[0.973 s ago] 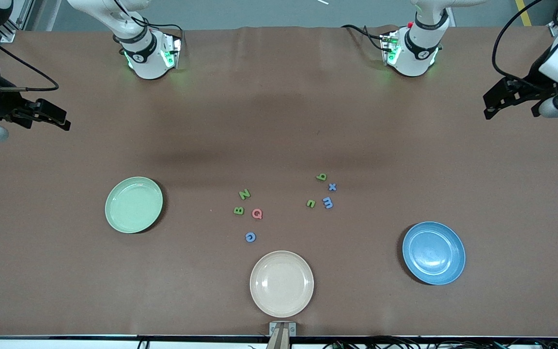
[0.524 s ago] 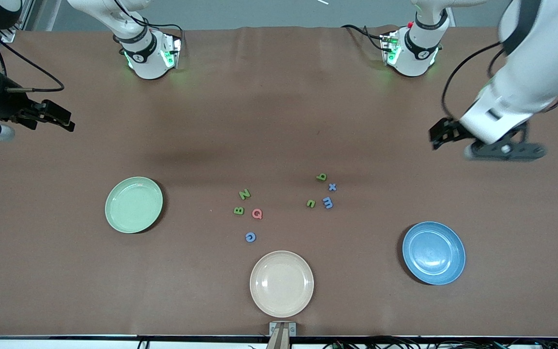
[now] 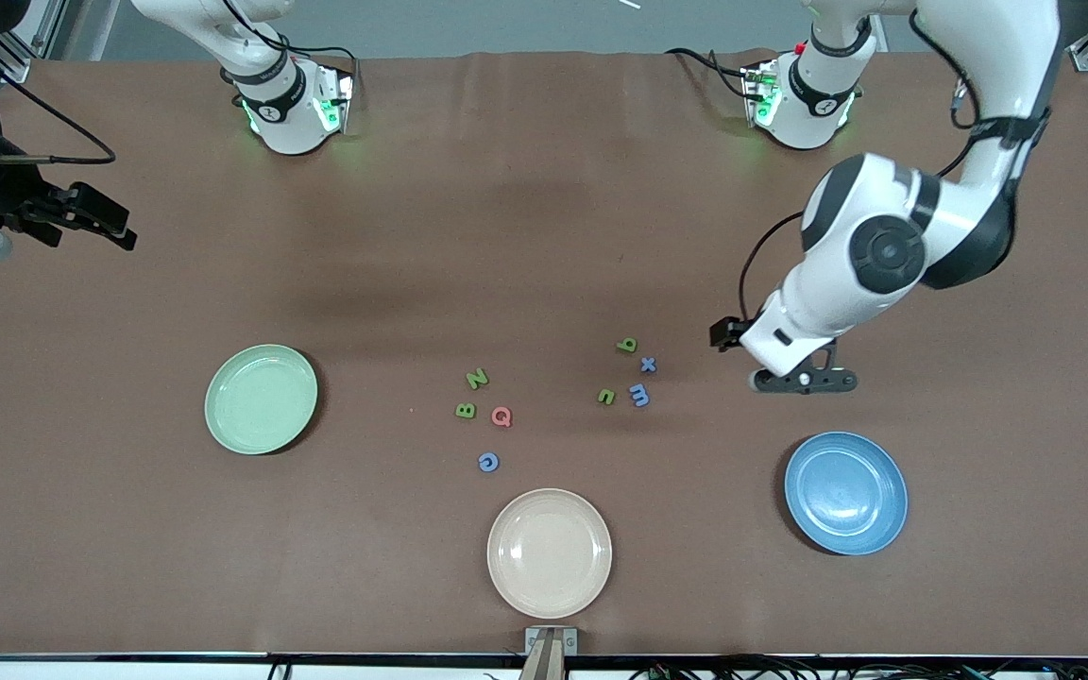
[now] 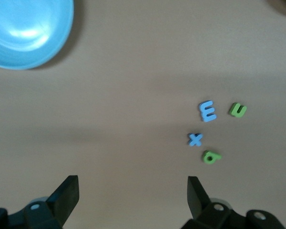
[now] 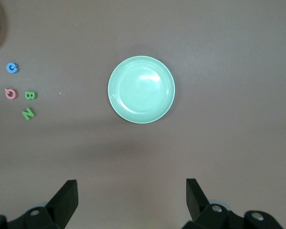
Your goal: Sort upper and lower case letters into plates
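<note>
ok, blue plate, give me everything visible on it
The blue plate is a round, shallow dish of medium blue with a raised rim and faint concentric rings inside, glossy like plastic or glazed ware. It sits flat and upright on the brown table, toward the left arm's end, nearer the front camera than the small letters. Nothing lies in it and nothing touches it. The left wrist view catches part of its rim.

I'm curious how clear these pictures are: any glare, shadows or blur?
Front view: sharp, with broad soft shadow bands across the brown table. Left wrist view: slightly soft, with bright glare on the round blue plate. Right wrist view: white highlight on the round mint green plate, with a dark shadow band on the table.
</note>
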Robot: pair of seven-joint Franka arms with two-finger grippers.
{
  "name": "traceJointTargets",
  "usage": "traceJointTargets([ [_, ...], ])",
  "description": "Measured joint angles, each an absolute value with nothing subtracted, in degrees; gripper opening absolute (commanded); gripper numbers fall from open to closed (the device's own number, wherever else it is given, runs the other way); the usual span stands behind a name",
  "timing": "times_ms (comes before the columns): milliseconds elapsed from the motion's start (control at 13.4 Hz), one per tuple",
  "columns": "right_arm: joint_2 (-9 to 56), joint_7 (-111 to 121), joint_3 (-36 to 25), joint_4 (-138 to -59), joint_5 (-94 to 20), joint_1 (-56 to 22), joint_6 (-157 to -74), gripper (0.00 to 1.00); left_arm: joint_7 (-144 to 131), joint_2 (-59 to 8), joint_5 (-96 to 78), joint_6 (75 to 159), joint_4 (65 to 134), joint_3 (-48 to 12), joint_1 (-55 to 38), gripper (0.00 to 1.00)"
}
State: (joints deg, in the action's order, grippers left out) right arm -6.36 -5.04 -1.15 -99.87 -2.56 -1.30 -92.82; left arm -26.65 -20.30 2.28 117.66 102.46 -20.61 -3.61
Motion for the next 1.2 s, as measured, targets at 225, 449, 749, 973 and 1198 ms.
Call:
traceJointTargets([
  [225,-3.8,-5.0,-1.2,-96.9,-2.5,-1.3,-91.6,1.0,-35.0,-25.9,2.3,123.9,102.5,-20.6,-6.2,0.89],
  [449,-2.1,-5.0,-1.2,-96.0,-2.5,-1.2,-90.9,1.0,-40.6,-32.2,2.3,127.6,101.1,-20.4,-8.7,0.76],
  [749,6.8,-5.0,-1.1,-94.8,-2.6,-1.2,-91.9,1.0,-45.8,-38.4,5.9,128.7,97.2,-19.4,-12.3,0.64],
  [973,14.0,-6.8,-0.2,-91.6,-3.4,-3.3,-95.7,1.0,-48.6,-40.9,8.1,132.4,96.4,-19.3,-12.3,0.64],
  [1198,17.0,-16.0,0.5,-91.1,-6.2,-10.3,-102.4,1.0,-49.2,-42.2,8.1,133.0,94.9,-19.4,-12.6,0.62],
])
